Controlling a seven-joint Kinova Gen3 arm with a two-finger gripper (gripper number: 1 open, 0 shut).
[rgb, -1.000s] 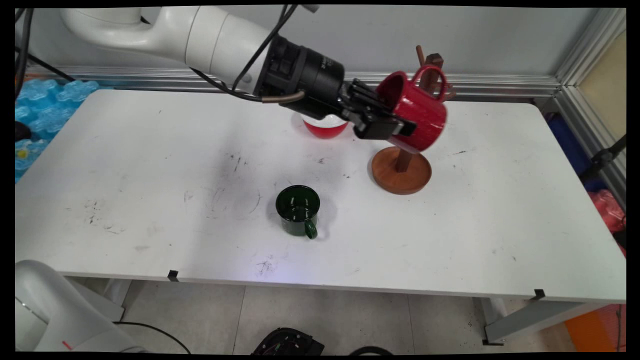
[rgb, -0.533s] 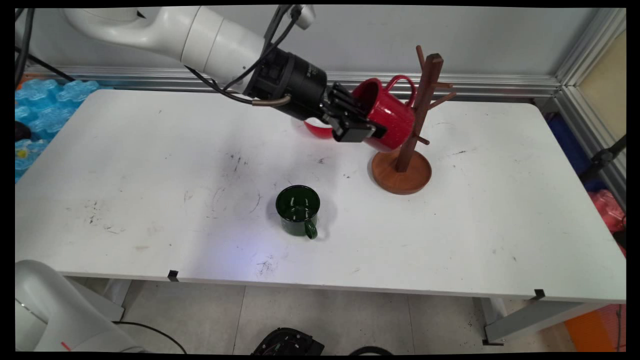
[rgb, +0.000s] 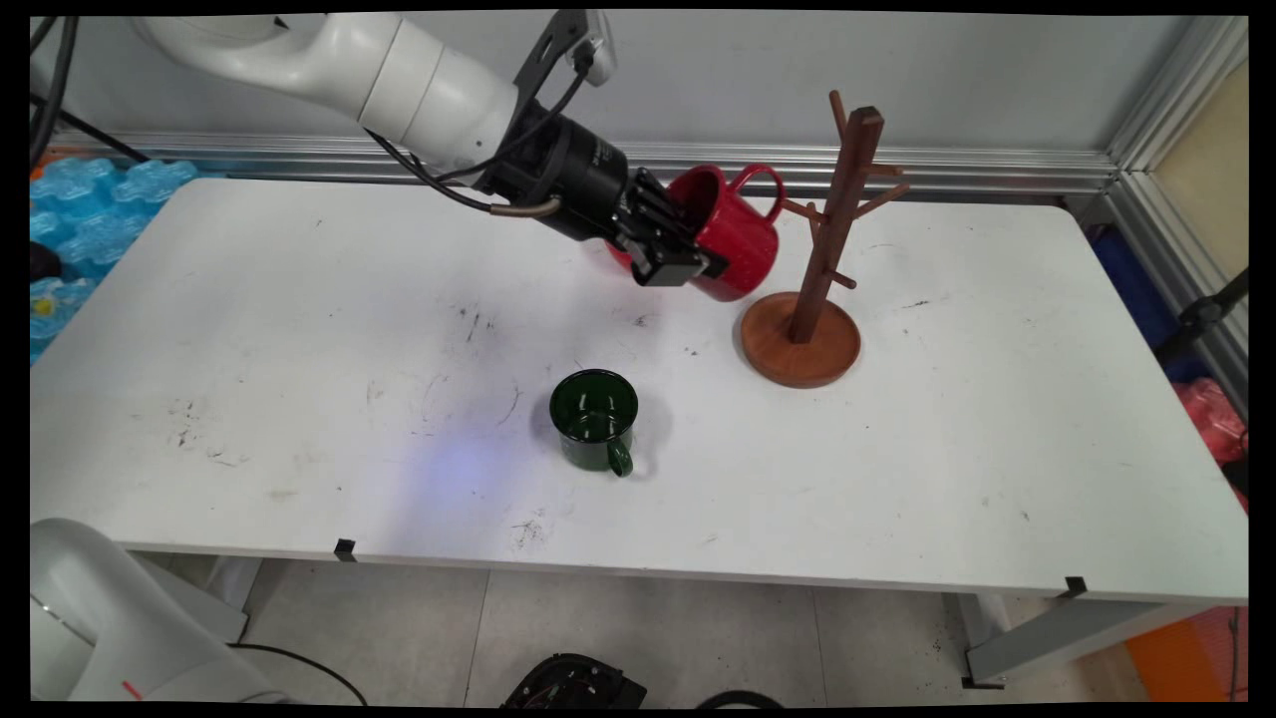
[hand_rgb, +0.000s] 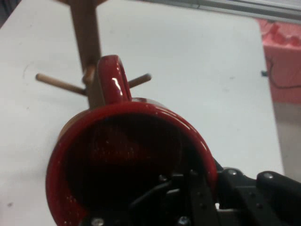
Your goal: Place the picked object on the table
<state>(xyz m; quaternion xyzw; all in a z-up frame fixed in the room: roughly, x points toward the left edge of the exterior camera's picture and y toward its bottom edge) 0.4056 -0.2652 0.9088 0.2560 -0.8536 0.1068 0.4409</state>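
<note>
- The gripper (rgb: 698, 261) is closed on the wall of a red mug (rgb: 733, 234), one finger inside the cup and the other outside at the rim, as the hand view shows.
- The red mug is held in the air, tipped on its side, mouth toward the arm and handle (rgb: 760, 189) up and toward the wooden mug tree (rgb: 832, 214).
- From the hand camera, the handle (hand_rgb: 114, 77) lines up in front of the tree's post (hand_rgb: 87, 35), with pegs sticking out to either side; the mug hangs clear of them, not touching.
- The mug tree stands on its round base (rgb: 800, 339) on the white table (rgb: 299, 399), just beside the held mug.
- Part of a red bowl (rgb: 620, 257) peeks out behind the gripper; most of it is hidden.
- A dark green mug (rgb: 595, 417) sits upright nearer the table's front edge, well apart from the gripper.
- Judgement on handling: a one-wall pinch lets a mug swivel, so slow, steady motion suits it, with the handle kept away from the nearest peg (rgb: 797, 207) and the bowl beneath given room.
</note>
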